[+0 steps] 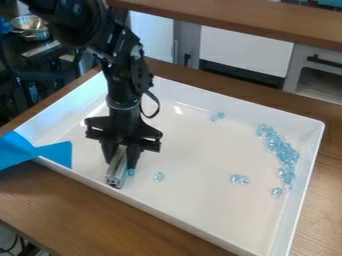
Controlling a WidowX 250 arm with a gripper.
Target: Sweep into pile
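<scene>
Your tool (121, 158) pinches a metal bar (116, 172) in the white tray (200, 137), well apart from the main cluster of blue beads (285, 154).

Black arm (115, 60) bent down from upper left; wrist (123, 95) near vertical, jaws clamped, pointing down.

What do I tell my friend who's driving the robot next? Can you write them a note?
Gripper: closed on a metal bar, over the tray's left part in the picture.
Where: most light-blue bits lie in a long, curved band near the tray's right wall.
Done: that side has most of them, but in a strip, not a neat pile.
Left: sweep in the strays: one by the bar, one just right of it, a few near the middle right, some near the back wall. Then tighten the band.
</scene>
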